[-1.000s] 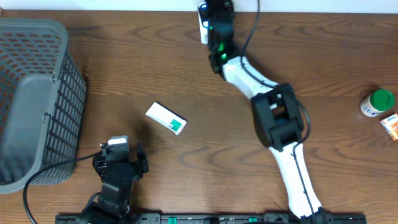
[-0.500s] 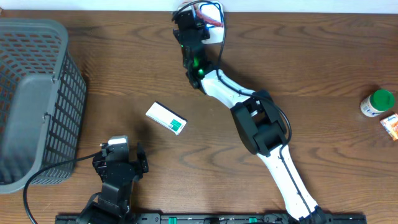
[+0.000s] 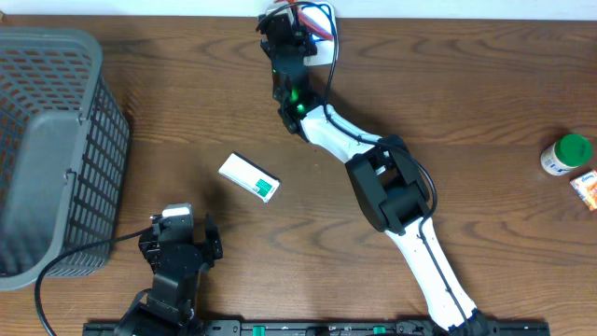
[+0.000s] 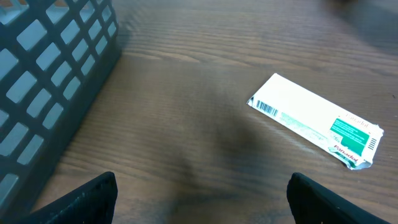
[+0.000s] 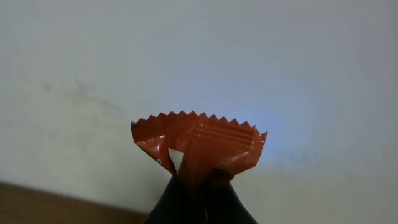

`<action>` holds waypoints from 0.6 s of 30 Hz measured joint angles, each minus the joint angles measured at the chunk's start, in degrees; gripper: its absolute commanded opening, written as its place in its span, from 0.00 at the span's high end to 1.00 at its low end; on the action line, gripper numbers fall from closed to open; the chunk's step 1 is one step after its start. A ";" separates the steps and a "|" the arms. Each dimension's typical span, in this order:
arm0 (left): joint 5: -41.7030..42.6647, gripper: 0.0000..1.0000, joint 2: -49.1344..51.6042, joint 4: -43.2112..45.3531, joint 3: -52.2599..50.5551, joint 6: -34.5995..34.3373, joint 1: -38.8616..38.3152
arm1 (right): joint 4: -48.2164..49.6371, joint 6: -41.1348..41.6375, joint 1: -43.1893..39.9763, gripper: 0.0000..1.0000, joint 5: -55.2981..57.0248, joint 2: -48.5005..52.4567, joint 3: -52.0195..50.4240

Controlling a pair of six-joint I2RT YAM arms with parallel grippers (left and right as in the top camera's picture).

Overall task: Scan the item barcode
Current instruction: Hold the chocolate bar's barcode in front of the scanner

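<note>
My right gripper [image 5: 199, 188] is shut on a red-orange sachet [image 5: 199, 145] with zigzag edges, held up against a pale wall. Overhead, that gripper [image 3: 285, 28] reaches to the table's back edge, and a bit of the red sachet [image 3: 316, 32] shows beside it over a white patch. A white and green box [image 3: 249, 177] lies flat on the table's left middle, its barcode facing up in the left wrist view [image 4: 314, 121]. My left gripper [image 3: 182, 233] rests near the front edge, below and left of the box. It stands open [image 4: 201, 200] and empty.
A grey mesh basket [image 3: 56, 149] fills the left side, its wall [image 4: 50, 74] close to my left gripper. At the right edge stand a green-capped bottle [image 3: 566, 154] and a small orange packet [image 3: 587, 187].
Over the first half second the right arm swung left along the back edge with the sachet, then held still. The left arm and the box have not moved.
</note>
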 measured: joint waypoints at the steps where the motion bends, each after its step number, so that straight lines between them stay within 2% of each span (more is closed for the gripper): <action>1: 0.00 0.12 0.00 0.00 0.00 0.00 0.00 | 0.48 -1.29 -0.11 0.99 -1.42 -0.02 0.11; 7: 0.02 0.13 0.00 0.00 0.00 0.00 0.00 | -1.79 -7.89 -1.38 0.99 -10.43 0.00 0.13; 14: 0.02 0.13 0.00 0.00 0.00 0.00 0.00 | 1.84 -19.26 -4.72 0.98 -14.80 0.59 0.17; 18: 0.00 0.12 0.00 0.00 0.00 0.00 0.00 | 1.73 -22.25 -5.75 0.98 -17.79 1.99 0.17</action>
